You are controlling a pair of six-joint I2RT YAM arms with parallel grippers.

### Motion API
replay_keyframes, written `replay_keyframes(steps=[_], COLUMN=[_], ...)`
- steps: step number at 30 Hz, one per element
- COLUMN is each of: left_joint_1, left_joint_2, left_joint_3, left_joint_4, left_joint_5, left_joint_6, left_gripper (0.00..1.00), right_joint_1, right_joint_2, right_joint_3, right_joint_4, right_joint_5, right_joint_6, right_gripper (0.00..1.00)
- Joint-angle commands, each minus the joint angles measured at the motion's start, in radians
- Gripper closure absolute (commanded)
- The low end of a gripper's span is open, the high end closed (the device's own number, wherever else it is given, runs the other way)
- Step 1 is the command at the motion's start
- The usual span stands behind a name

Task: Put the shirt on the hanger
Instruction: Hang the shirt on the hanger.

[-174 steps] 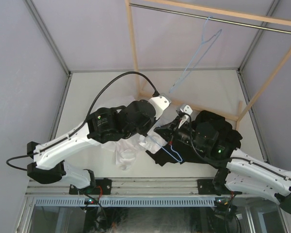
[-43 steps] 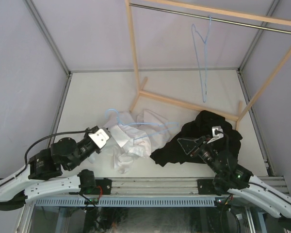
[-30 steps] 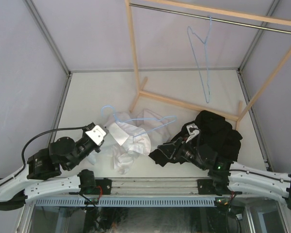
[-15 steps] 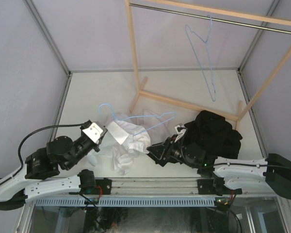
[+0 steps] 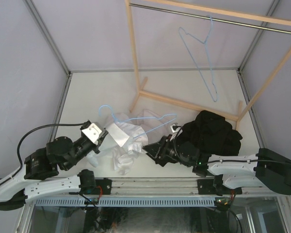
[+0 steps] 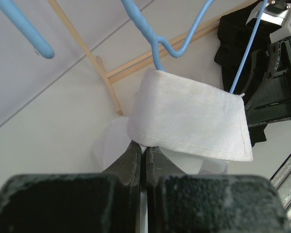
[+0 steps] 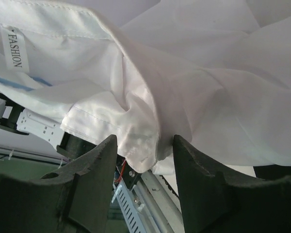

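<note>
The white shirt point(image 5: 128, 143) lies crumpled near the table's front, with a blue wire hanger point(image 5: 161, 116) threaded into its upper part. My left gripper point(image 5: 103, 134) is shut on the shirt's stitched edge point(image 6: 194, 121), holding it lifted with the hanger's point(image 6: 157, 53) neck rising from the fold. My right gripper point(image 5: 149, 148) is at the shirt's right edge. In the right wrist view its fingers point(image 7: 144, 145) stand open, with a hanging fold of shirt point(image 7: 208, 73) between them and not pinched. A "FASHION" label point(image 7: 14, 48) shows inside the collar.
A black garment point(image 5: 211, 133) is heaped to the right, under my right arm. A wooden rack point(image 5: 133, 53) stands at the back with a metal rail point(image 5: 213, 19), and a second blue hanger point(image 5: 203, 58) hangs from it. The table's metal front edge point(image 5: 155, 187) is close.
My right gripper has moved left from the black garment to the shirt's edge. The left gripper has drawn the shirt's edge and hanger slightly left. The hanger on the rail has swung round.
</note>
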Motion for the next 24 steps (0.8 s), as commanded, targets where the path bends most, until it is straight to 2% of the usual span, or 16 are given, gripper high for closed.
replay_keyframes(steps=[1,14,19,24], left_joint_1=[-0.004,-0.004,-0.005,-0.004], left_joint_2=[-0.014,-0.009,-0.017,-0.027], left_joint_3=[0.064,0.076,0.080,0.070], left_joint_4=[0.041,0.035,0.030,0.028], left_joint_5=[0.016,0.017,0.011,0.014], left_joint_6=[-0.034,-0.031,-0.036,-0.047], left_gripper=[1.00,1.00,1.00,1.00], right_joint_1=[0.008,0.008,0.006,0.006], right_joint_2=[0.015,0.073,0.078,0.070], right_joint_3=[0.066,0.067,0.067,0.067], right_joint_4=[-0.046,-0.080,-0.013,0.067], right_joint_5=[0.047,0.061,0.009,-0.033], right_joint_6=[0.015,0.007,-0.040,-0.095], right_gripper=[0.48,0.48,0.58,0.76])
